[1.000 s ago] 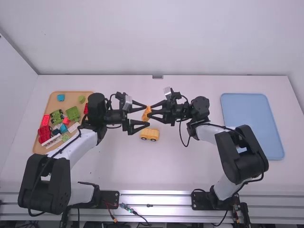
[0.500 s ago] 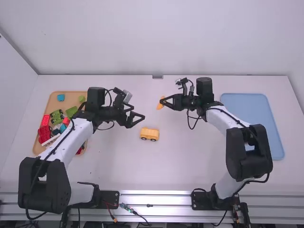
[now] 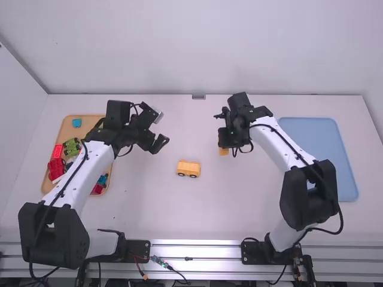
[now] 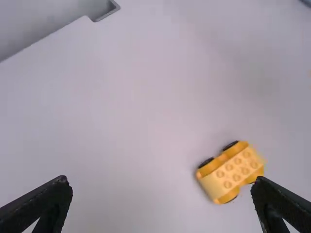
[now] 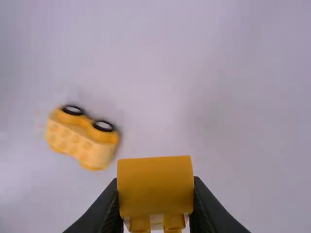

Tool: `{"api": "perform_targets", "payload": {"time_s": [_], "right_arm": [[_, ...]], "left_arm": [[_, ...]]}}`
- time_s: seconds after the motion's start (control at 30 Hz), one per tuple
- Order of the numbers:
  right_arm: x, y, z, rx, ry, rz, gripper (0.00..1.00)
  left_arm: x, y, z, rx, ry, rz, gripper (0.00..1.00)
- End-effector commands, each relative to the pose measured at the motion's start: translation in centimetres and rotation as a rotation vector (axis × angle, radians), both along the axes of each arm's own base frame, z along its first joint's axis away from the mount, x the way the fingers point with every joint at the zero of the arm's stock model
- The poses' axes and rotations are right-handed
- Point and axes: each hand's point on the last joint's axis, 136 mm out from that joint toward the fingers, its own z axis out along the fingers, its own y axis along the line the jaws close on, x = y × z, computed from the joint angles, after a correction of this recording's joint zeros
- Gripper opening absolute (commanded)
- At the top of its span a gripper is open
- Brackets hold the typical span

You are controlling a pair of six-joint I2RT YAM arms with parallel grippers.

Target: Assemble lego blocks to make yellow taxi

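Moved apart: my left jaws, wide open and empty; my right jaws, closed on the yellow block (image 5: 155, 187), now right of the yellow wheeled base (image 3: 188, 168) on the bench (image 3: 149, 203). Top studs (image 4: 238, 161) are exposed; I judge setting the held block down on the bench comes next.

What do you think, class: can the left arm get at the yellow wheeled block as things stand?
Probably yes: the left claw is open and empty, nothing stands between it and the block, and the right claw is off to the side.
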Motion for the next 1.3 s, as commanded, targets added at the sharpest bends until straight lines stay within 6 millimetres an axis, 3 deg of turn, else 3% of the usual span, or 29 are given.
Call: {"api": "perform_targets", "payload": {"time_s": [0.0, 0.2, 0.3, 0.37, 0.47, 0.6, 0.7, 0.73, 0.87, 0.97, 1.03, 1.27], "right_arm": [[-0.6, -2.4, -2.8, -0.132, 0.060, -0.063, 0.11], [-3.0, -3.5, -7.4, -0.197, 0.259, -0.104, 0.13], [-3.5, -3.6, -9.3, -0.222, 0.326, -0.101, 0.07], [-3.6, -3.6, -9.9, -0.227, 0.345, -0.100, 0.03], [-3.7, -3.4, -10.7, -0.222, 0.365, -0.099, 0.09], [-3.9, -3.1, -10.9, -0.215, 0.377, -0.093, 0.17], [-3.8, -3.0, -10.9, -0.213, 0.370, -0.091, 0.31], [-3.7, -3.1, -10.9, -0.211, 0.368, -0.093, 0.40], [-3.4, -3.2, -10.9, -0.212, 0.359, -0.098, 0.57], [-3.2, -3.6, -11.0, -0.245, 0.346, -0.109, 0.58], [-3.3, -4.0, -11.0, -0.290, 0.337, -0.136, 0.65], [-3.4, -2.4, -9.3, -0.286, 0.187, -0.061, 0.69]], "left_arm": [[0.7, 0.3, 0.5, 0.037, -0.038, -0.001, 0.99], [0.6, 0.3, 0.5, 0.032, -0.034, -0.002, 0.99], [0.5, 0.3, 0.3, 0.034, -0.025, -0.003, 0.99], [0.4, 0.4, 0.3, 0.034, -0.020, 0.000, 0.99], [0.4, 0.5, 0.2, 0.034, -0.016, 0.005, 0.99], [0.3, 0.3, 0.2, 0.034, -0.015, -0.003, 0.99], [0.4, 0.4, 0.2, 0.033, -0.016, 0.001, 0.99], [0.3, 0.4, 0.2, 0.034, -0.016, 0.000, 0.99], [0.4, 0.5, 0.2, 0.034, -0.017, 0.004, 0.99], [0.4, 0.5, 0.2, 0.034, -0.017, 0.004, 0.99], [0.3, 0.3, 0.2, 0.034, -0.016, -0.002, 0.99], [0.3, 0.3, 0.2, 0.034, -0.016, -0.001, 0.99]]}}
